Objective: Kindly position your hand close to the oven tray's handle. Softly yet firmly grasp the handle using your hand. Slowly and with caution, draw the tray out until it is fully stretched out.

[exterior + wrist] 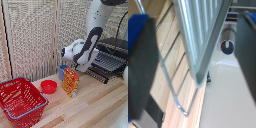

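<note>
The oven (119, 44) stands at the exterior view's right, with the oven tray (108, 62) of thin bars sticking out of its front toward the table. My hand (89, 64) sits at the tray's front corner; its fingertips are hidden there. In the wrist view, the tray's barred edge (203, 35) and its thin wire handle (170, 85) lie in the gap of the gripper (193, 60). The blue finger (139, 65) and the dark finger (248, 55) stand wide apart, touching neither. The gripper is open.
An orange box (70, 81) stands on the wooden table (90, 105) just in front of my hand, with a blue cup (63, 71) behind it. A red bowl (48, 86) and a red basket (20, 100) lie toward the exterior view's left. A slatted screen closes the back.
</note>
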You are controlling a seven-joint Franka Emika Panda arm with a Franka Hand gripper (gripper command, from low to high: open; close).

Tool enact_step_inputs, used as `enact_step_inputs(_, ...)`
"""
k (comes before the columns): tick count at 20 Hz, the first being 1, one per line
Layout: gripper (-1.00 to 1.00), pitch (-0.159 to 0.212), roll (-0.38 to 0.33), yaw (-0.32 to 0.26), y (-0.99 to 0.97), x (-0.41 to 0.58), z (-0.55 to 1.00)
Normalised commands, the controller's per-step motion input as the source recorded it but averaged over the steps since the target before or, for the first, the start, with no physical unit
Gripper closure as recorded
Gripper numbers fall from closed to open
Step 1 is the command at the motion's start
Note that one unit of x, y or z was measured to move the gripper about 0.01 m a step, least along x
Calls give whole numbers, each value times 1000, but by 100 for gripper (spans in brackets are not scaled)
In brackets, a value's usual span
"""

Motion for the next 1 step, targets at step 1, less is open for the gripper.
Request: enact_step_inputs(1,-100,0,61,0,20,86,503)
